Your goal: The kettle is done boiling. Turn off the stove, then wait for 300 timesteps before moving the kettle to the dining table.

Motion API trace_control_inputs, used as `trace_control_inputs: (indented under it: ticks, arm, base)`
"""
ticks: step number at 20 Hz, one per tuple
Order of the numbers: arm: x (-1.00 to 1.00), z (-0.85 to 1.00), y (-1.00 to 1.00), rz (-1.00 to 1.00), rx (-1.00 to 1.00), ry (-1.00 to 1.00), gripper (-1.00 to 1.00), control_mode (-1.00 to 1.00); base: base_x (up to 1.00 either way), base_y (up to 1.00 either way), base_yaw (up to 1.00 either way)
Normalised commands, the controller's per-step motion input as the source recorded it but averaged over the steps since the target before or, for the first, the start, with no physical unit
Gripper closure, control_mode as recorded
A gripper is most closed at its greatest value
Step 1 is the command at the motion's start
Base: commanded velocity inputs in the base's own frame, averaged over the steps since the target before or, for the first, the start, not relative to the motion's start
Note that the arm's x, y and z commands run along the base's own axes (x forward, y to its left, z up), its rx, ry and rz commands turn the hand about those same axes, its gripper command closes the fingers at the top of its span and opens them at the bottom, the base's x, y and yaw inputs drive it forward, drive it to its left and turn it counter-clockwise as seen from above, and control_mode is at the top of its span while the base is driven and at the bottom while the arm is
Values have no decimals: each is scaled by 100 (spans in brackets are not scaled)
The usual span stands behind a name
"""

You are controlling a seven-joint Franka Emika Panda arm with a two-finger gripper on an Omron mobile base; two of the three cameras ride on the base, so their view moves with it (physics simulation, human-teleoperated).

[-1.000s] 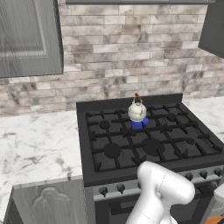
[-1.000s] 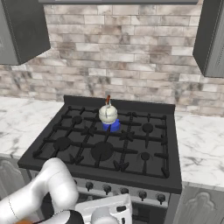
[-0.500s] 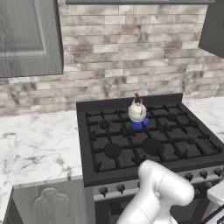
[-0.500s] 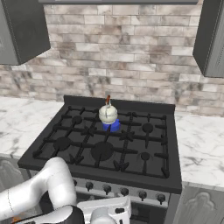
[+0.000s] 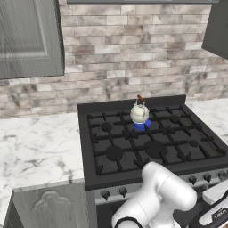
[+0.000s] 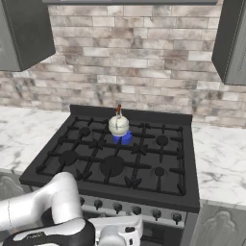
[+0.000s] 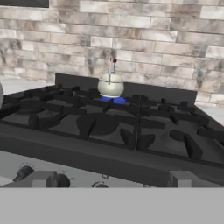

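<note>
Sitting upright on a rear burner of the stove (image 5: 151, 138), one kettle (image 5: 139, 113) is the single vessel on the cooktop. It is cream-white with a thin arched handle tipped in red-orange, and a blue flame (image 5: 141, 125) shows right beneath it. From the right base view the kettle (image 6: 118, 125) stands just left of the middle of the back row, close to the dark rear lip of the range, with the flame (image 6: 123, 139) at its base. The hand view looks low across the grates at the kettle (image 7: 110, 86), far back near the brick wall (image 7: 131, 39).

Six burners can be counted under the black cast-iron grates: two at each side and two in the centre. A row of small dark knobs (image 6: 136, 210) runs along the steel front panel; six show in the right base view. White marble counters (image 5: 35, 151) flank the stove on both sides.

The gripper (image 7: 112, 181) is held low before the knob panel, its two fingers spread wide apart and pinching nothing.
</note>
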Motion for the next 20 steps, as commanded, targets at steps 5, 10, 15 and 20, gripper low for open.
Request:
trace_control_inputs:
  ticks: [5,10,15,20]
  arm:
    - [1,-23,0,-1,0,-6,-100,-100]
    - [3,-16,-2,-2,0,-4,-100,-100]
    - [5,-13,-10,-2,0,-2,-100,-100]
    - [12,-7,-12,-3,0,0,-100,-100]
  base:
    - [0,0,0]
    - [0,0,0]
    - [0,0,0]
    - [0,0,0]
